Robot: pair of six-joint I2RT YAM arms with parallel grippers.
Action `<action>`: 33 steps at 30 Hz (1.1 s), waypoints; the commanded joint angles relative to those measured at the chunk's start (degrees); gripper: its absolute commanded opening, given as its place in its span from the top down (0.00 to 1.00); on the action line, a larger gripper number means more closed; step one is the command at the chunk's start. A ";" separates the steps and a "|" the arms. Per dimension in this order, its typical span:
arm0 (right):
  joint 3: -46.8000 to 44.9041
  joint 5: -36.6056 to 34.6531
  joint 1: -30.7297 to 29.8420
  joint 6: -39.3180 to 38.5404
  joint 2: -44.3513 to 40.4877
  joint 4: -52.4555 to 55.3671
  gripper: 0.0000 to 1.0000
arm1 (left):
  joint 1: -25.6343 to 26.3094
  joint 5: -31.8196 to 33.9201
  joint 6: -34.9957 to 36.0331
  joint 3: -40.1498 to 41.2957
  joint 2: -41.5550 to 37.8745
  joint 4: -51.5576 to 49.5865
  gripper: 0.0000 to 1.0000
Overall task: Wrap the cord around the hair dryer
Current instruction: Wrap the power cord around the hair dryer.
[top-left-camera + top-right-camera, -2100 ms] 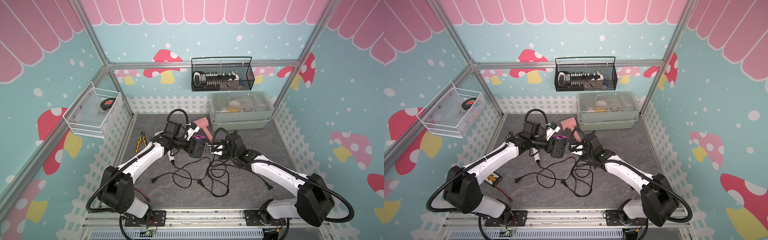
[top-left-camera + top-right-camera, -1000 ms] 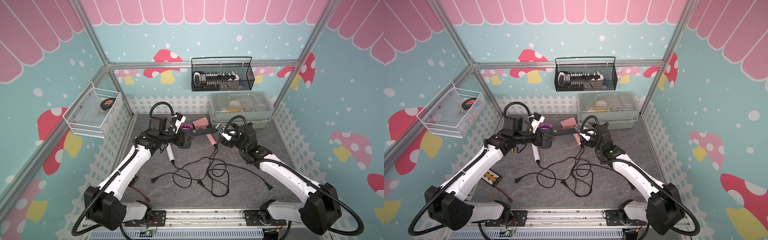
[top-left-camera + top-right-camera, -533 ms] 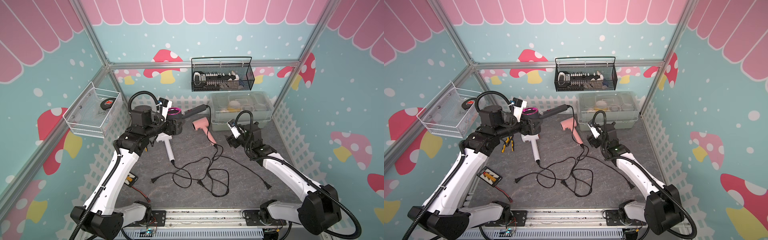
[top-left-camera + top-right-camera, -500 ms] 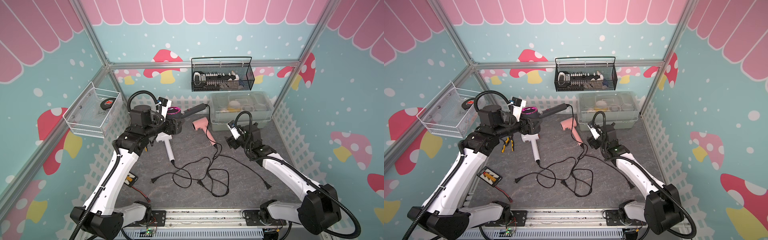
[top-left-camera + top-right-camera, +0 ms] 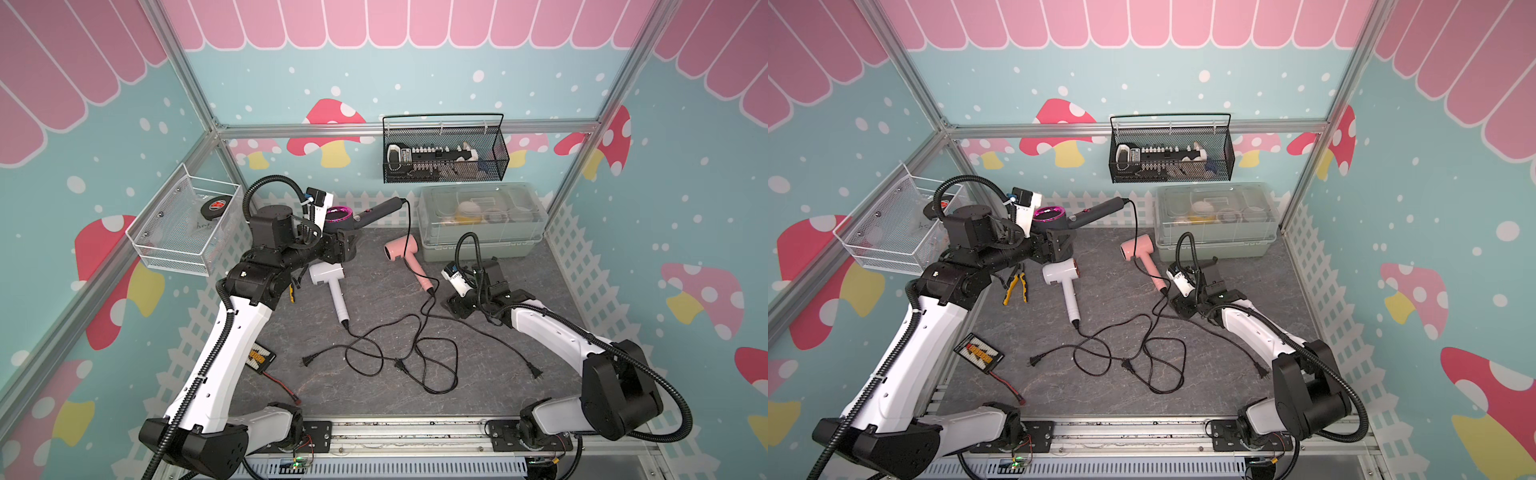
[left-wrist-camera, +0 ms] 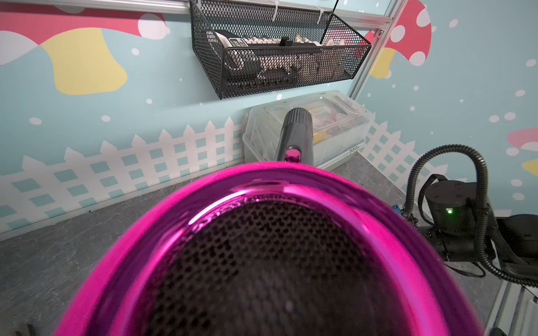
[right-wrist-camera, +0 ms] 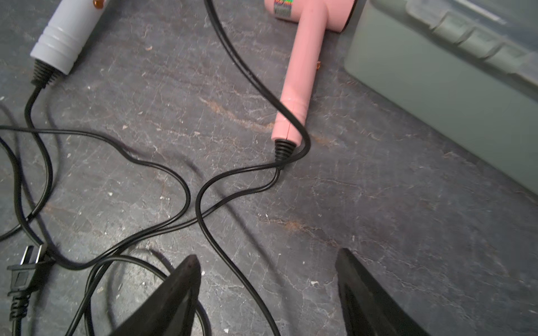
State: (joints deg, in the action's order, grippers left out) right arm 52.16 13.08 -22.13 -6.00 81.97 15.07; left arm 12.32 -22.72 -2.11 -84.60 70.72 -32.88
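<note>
While the left gripper (image 5: 338,249) clamps the barrel of the black hair dryer (image 5: 347,220) and holds it raised near the back wall, its cord (image 5: 408,226) hangs from the handle end down to the table. On the way the cord crosses the handle tip of a pink hair dryer (image 5: 405,253) lying beside the clear storage box (image 5: 478,249). A white hair dryer (image 5: 328,276) lies under the raised one, and the three cords loop over each other in a tangle on the grey mat. The right gripper (image 5: 456,306) hovers low beside the pink handle, jaws apart, with nothing between them. A black wire basket (image 5: 444,174) hangs on the back wall and a white mesh tray (image 5: 174,249) on the side wall.

Only the right wrist view shows the hanging cord (image 7: 247,72) curling round the pink dryer's strain relief and passing close to the open fingers (image 7: 180,285). The left wrist view is filled by the magenta ring (image 6: 262,186), with the handle pointing toward the box; the left fingers are hidden there. Yellow pliers (image 5: 1016,286) show clearly in a top view, mostly behind the left arm in the other.
</note>
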 commanded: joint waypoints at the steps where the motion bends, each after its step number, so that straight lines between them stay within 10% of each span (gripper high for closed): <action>1: 3.54 4.85 -0.45 -1.59 1.83 4.88 0.33 | -0.47 -0.73 1.45 -1.53 -0.85 2.11 1.00; 19: 5.77 -15.45 -9.21 -11.12 13.91 6.70 0.48 | -0.72 -1.80 1.15 -1.29 -0.80 2.34 1.00; 33: 8.33 -7.37 -9.36 -13.42 17.79 10.16 0.55 | -0.80 -2.67 0.61 -1.48 -0.29 2.50 1.00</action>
State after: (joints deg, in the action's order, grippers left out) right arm 58.39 2.63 -30.94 -17.93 98.67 22.02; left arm 11.99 -23.86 -2.15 -84.60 70.72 -32.99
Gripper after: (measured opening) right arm 0.447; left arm 0.741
